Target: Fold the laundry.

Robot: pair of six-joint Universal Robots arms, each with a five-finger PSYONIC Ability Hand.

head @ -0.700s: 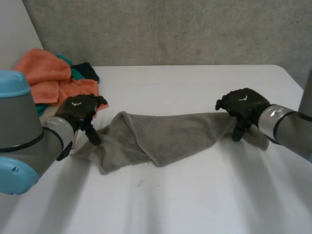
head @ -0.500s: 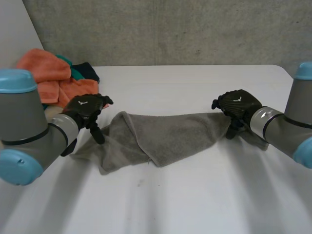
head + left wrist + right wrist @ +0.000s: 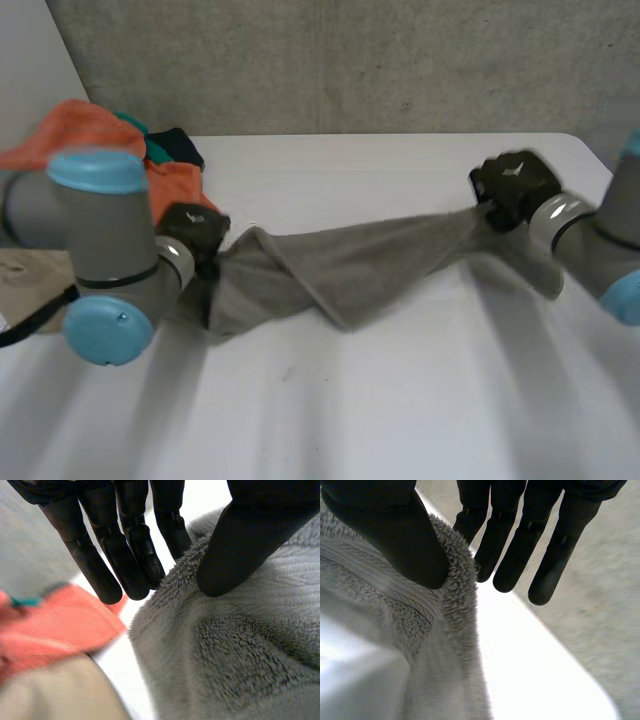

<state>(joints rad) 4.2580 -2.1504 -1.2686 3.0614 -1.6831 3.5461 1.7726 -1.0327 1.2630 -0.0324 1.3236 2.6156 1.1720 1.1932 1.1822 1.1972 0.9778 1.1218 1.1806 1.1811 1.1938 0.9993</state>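
**Grey towel held at both ends**

A rumpled grey terry towel (image 3: 350, 265) stretched between the hands, its middle sagging onto the white table (image 3: 400, 400). The left hand (image 3: 192, 225) pinched one end's edge between thumb and straight fingers. The right hand (image 3: 512, 180) pinched the opposite end the same way. A heap of orange, teal and dark cloths (image 3: 95, 135) lay behind the left arm.

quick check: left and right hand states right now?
Left hand: shut on the grey towel, pinching one end.
Right hand: shut on the grey towel, pinching the other end.
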